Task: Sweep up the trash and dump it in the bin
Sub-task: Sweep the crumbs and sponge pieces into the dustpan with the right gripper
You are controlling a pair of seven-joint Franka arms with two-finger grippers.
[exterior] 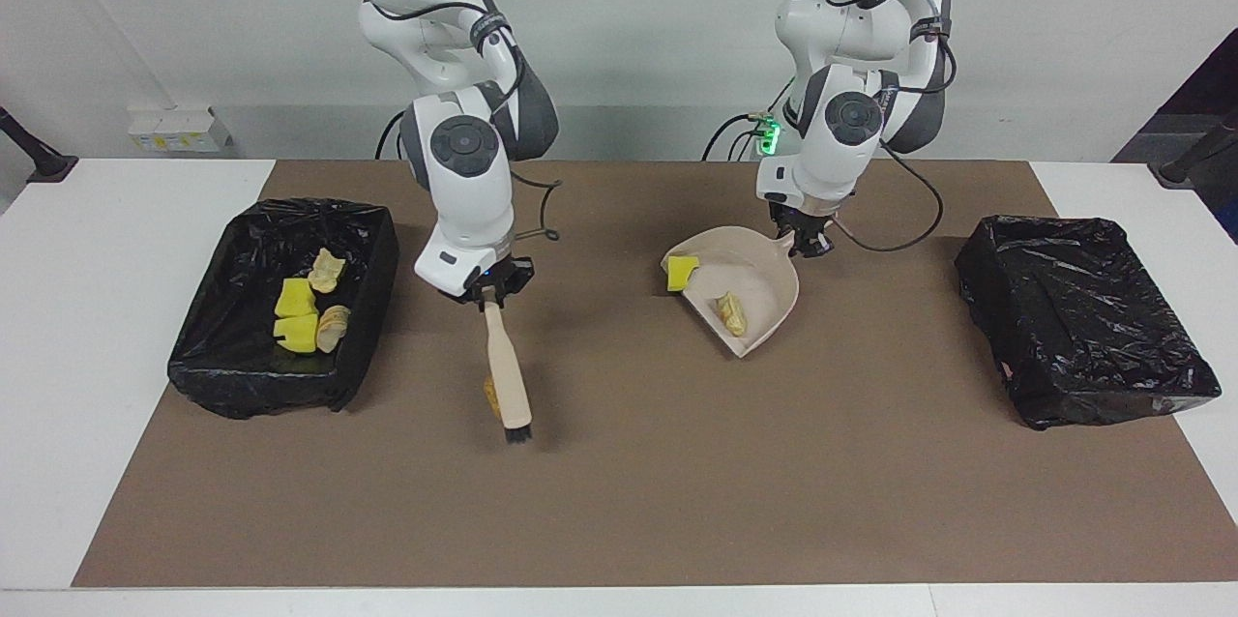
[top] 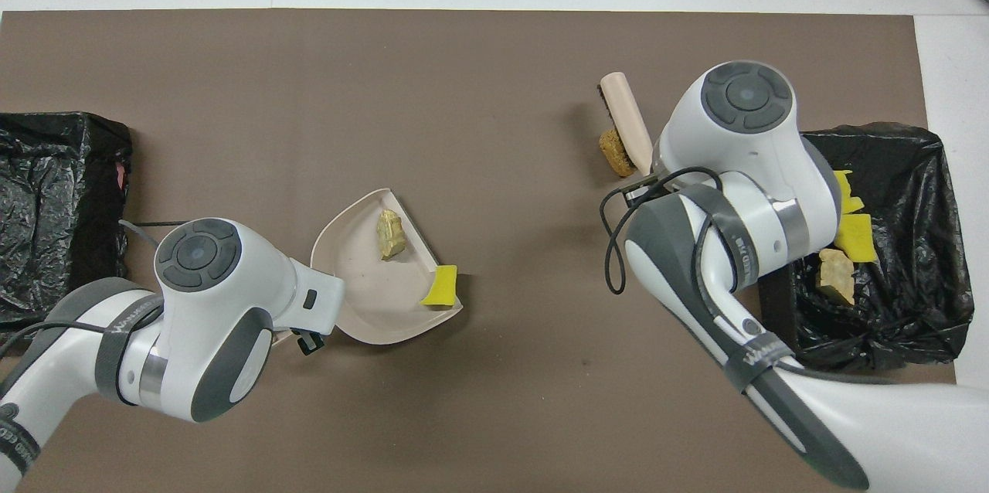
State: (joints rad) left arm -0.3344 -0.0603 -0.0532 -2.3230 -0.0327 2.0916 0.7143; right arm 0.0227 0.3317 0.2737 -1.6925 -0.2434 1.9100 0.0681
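Right then, I had the right hand [exterior: 491,293] clamped on the top of the beige-handled brush [exterior: 508,373], whose handle ran down and away from the robots to black bristles resting on the brown mat [exterior: 619,501] that covered the counter [exterior: 87,308]. An orange-tan crusty scrap [top: 615,152] lay on the mat touching the brush handle, on the side toward the right arm's end; in the facing view I saw only a sliver of it past the handle.

My left hand [exterior: 805,238] was closed on the stub handle of the beige dustpan [exterior: 764,293], gripping it at the end nearest the robots. From the facing view I could not tell whether the pan sat flat on the mat or was tipped slightly. Inside it I counted 2 pieces of trash: a bright yellow sponge chunk [exterior: 683,273] at the open lip, at the corner toward the right arm, and a tan bread-like lump [exterior: 732,313] on the pan's floor.

Over at the right arm's end of the counter stood a bin lined with black plastic [exterior: 280,308], and in it I saw 4 pieces: 2 yellow sponge chunks [exterior: 296,315] stacked close together and 2 pale crusty lumps [exterior: 329,300], 1 nearer the robots than the sponges and 1 just beside them. A second black-lined bin [exterior: 1083,327] stood at the left arm's end, well apart from the dustpan, and I saw no scraps in it.
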